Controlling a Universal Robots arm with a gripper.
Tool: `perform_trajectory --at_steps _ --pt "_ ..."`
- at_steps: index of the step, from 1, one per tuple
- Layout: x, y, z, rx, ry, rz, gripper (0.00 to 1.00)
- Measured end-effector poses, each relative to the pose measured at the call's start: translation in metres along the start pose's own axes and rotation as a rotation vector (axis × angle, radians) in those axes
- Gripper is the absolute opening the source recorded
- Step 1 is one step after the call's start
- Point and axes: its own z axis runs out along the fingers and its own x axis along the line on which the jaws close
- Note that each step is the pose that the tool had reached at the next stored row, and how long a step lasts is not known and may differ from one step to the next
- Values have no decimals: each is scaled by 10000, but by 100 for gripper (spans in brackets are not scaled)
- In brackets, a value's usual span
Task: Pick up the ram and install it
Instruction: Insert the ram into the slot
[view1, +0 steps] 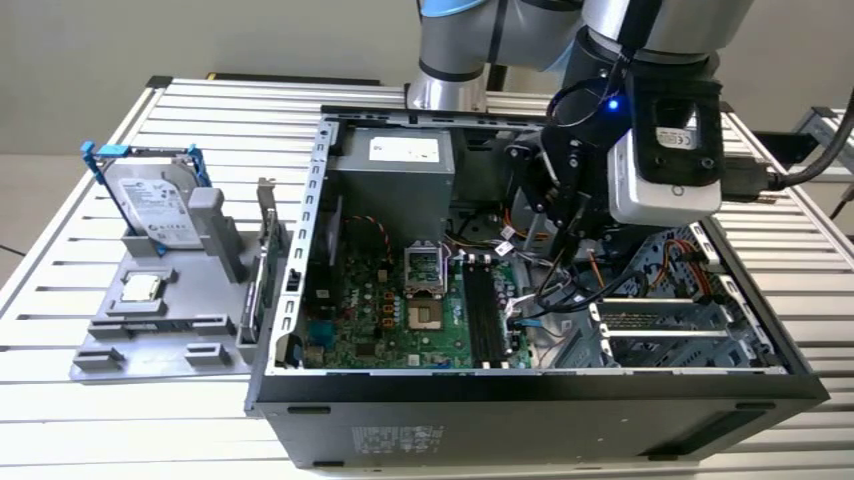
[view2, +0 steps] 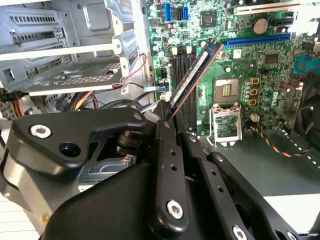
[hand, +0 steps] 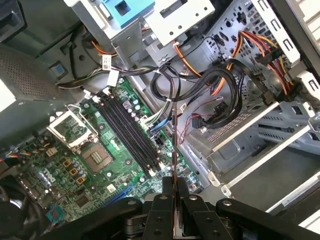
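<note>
My gripper (view2: 169, 116) is shut on the ram (view2: 196, 75), a long thin bluish-green stick with dark chips that juts out from between the fingers. In the first wrist view the ram (hand: 173, 145) appears edge-on as a thin line rising from the gripper (hand: 173, 183). It hangs above the motherboard, beside and slightly off the black memory slots (hand: 131, 134), not touching them. In the exterior view the gripper (view1: 558, 215) reaches down into the open computer case (view1: 534, 385), to the right of the slots (view1: 483, 315).
Bundled black, orange and red cables (hand: 220, 85) lie close to the ram. The open processor socket (view2: 225, 122) sits beside the slots. A metal drive cage (view1: 667, 320) fills the case's side on the exterior view's right. Outside the case, a grey holder carries a hard drive (view1: 154, 205) and a processor chip (view1: 140, 288).
</note>
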Motion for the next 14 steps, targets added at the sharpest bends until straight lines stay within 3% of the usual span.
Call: perform_trajectory --at_steps 14 --pt "11 15 -1 -33 -66 -1538 0"
